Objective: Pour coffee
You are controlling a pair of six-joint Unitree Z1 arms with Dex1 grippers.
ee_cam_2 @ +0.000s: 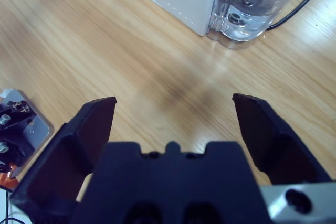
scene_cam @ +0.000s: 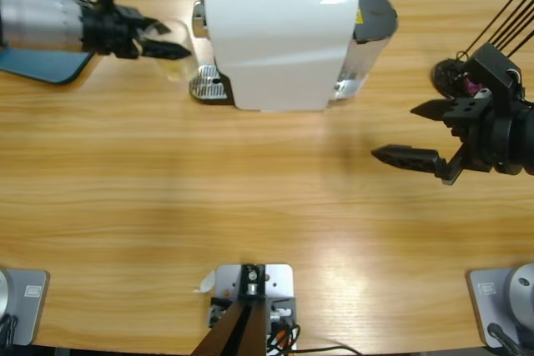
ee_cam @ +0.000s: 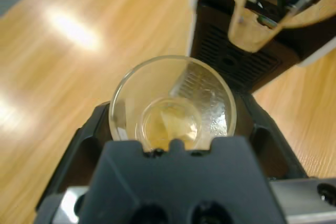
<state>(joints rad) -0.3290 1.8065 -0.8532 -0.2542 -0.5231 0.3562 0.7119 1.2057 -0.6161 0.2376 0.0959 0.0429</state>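
While the left gripper pinches a clear glass of coffee beside the white machine, the right gripper hangs spread. It hovers near the machine's water tank.

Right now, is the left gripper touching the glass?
Touching. Left wrist view: the left gripper has its jaws closed against both sides of the glass, which holds the coffee.

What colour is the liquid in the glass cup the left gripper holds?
Pale yellowish-amber: the coffee in the glass cup, clearest in the left wrist view.
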